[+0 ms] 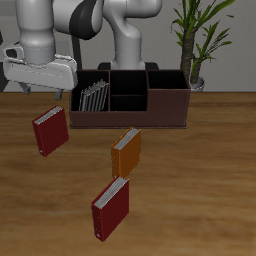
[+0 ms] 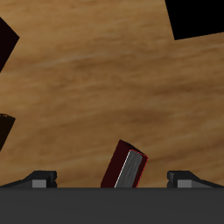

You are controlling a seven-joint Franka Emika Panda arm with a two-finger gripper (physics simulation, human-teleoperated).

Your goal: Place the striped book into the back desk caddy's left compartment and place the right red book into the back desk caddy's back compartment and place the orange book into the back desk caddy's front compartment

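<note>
Gripper (image 1: pixel 62 88) fingertips — hardly visible

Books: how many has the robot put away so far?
The striped book already stands in the caddy's end cell. Open jaws hang over the right red book, not gripping it. It and the orange book lie on the table, not yet stowed.

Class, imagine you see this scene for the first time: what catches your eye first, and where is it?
The dark back desk caddy at the table's rear, with the striped book standing in its end compartment. Before it lie the orange book and two red books. The gripper hovers above one red book.
</note>
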